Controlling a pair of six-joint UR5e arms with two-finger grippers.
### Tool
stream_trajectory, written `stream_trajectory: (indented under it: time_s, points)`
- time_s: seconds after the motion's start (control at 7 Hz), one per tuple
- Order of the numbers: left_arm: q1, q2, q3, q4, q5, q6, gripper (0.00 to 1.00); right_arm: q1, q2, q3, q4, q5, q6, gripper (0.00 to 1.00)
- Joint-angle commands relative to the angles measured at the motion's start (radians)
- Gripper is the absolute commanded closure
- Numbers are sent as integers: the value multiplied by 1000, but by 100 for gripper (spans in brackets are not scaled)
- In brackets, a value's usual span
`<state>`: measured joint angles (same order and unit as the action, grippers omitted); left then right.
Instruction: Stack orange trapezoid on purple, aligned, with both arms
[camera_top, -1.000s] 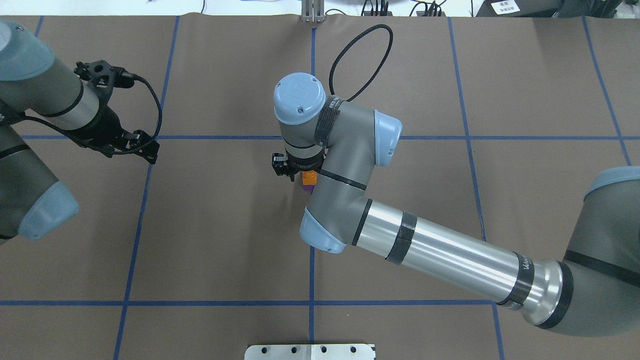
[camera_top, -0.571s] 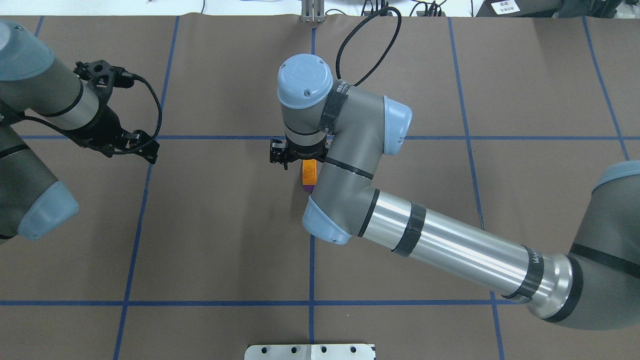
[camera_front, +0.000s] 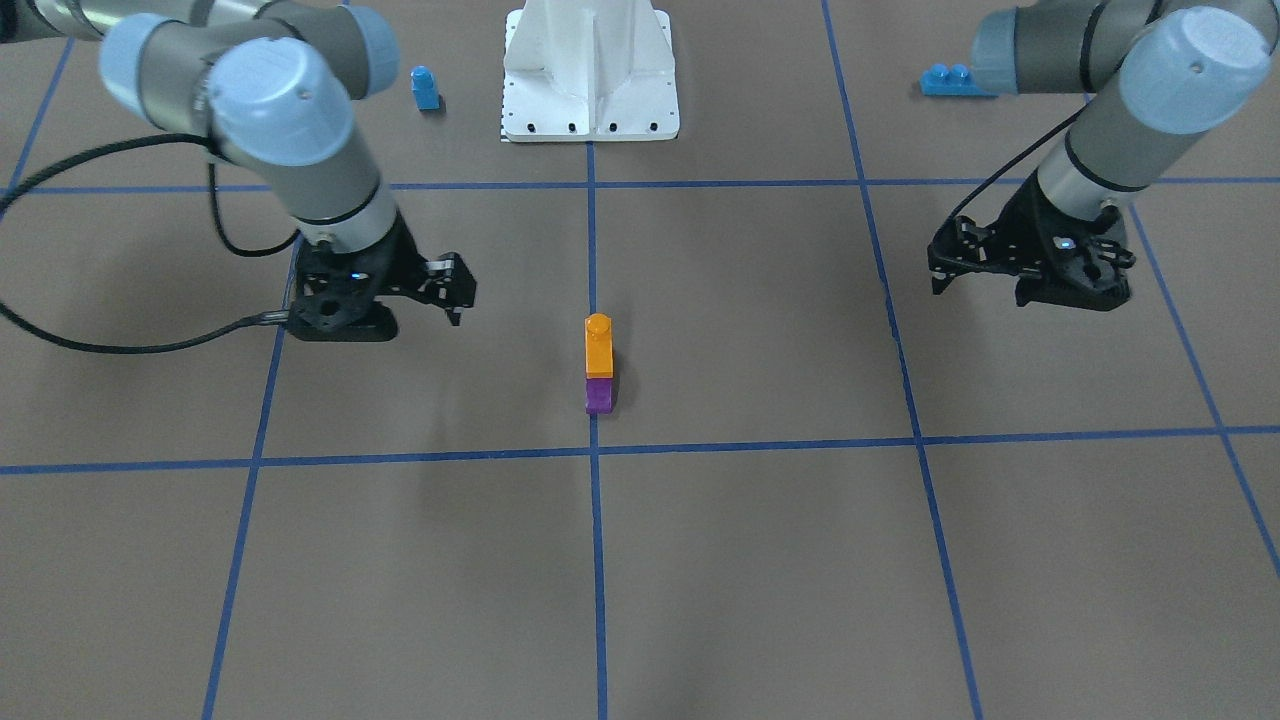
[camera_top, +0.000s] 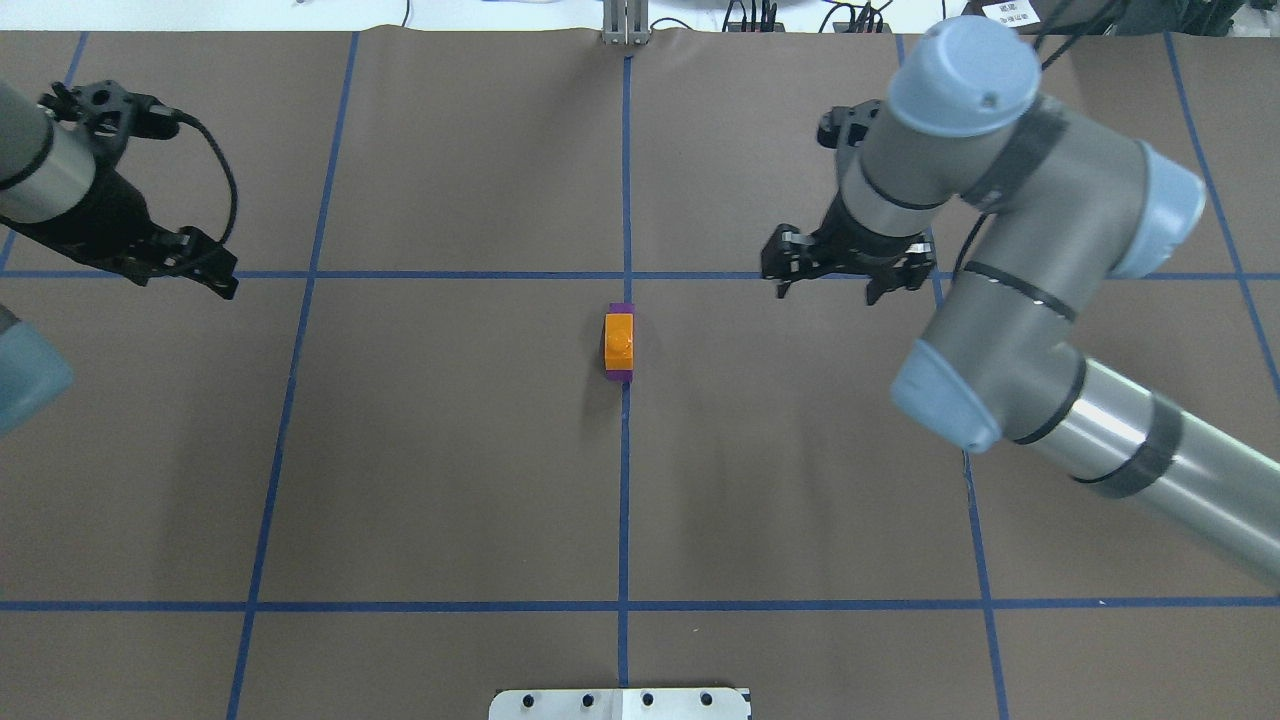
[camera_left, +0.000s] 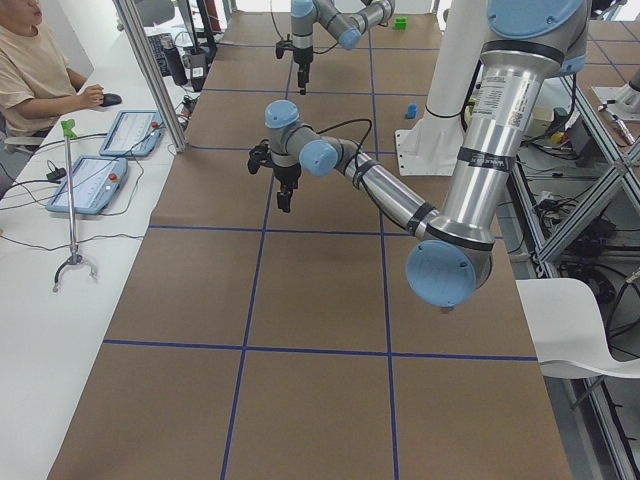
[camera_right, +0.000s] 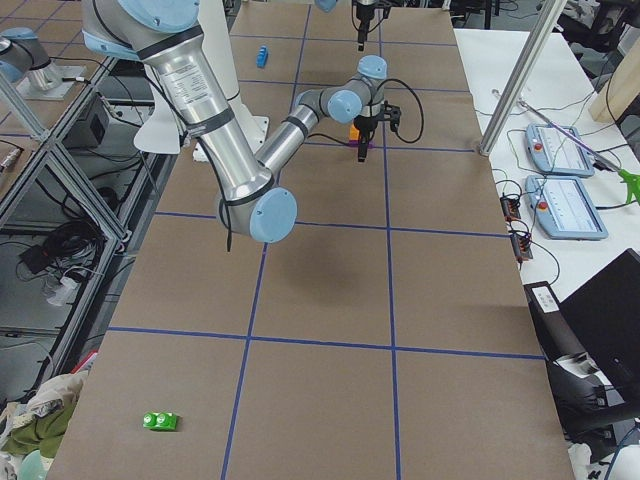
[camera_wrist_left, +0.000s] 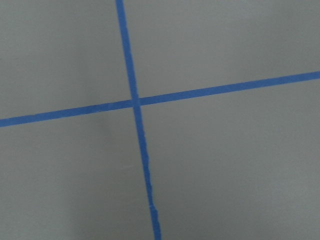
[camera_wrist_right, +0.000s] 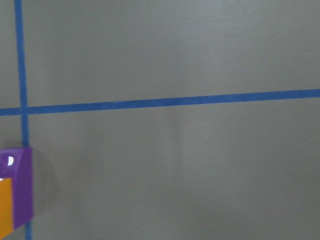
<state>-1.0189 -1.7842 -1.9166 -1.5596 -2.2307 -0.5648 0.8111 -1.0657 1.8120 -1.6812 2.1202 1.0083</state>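
Note:
The orange trapezoid (camera_top: 619, 338) sits stacked on the purple block (camera_top: 620, 375) at the table's middle, on a blue grid line, with their edges lined up. In the front view the orange trapezoid (camera_front: 598, 347) stands over the purple block (camera_front: 599, 395), stud up. My right gripper (camera_top: 830, 286) is open and empty, off to the stack's right and apart from it; it also shows in the front view (camera_front: 410, 292). My left gripper (camera_top: 188, 263) hovers far left, looks open and is empty. The right wrist view catches the stack's purple edge (camera_wrist_right: 22, 187).
A small blue single-stud block (camera_front: 425, 88) and a long blue brick (camera_front: 950, 80) lie near the robot's white base (camera_front: 590, 90). A green block (camera_right: 160, 421) lies far down the table. A metal plate (camera_top: 620, 703) sits at the near edge.
My right gripper has let go of the orange trapezoid and pulled away to the right, leaving it on the purple block. My left arm has drawn back further left.

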Motion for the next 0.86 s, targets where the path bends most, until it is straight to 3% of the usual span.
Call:
stream_trajectory:
  time_s: [0.0, 0.29, 0.71]
  points:
    - [-163, 116, 5, -7, -53, 205, 0, 252, -231, 38, 1, 133, -367, 0]
    - [-312, 189, 65, -8, -95, 418, 0, 461, -408, 27, -8, 171, -734, 0]
    - [-476, 207, 221, 0, -138, 702, 0, 666, -461, -135, -8, 227, -1046, 0]
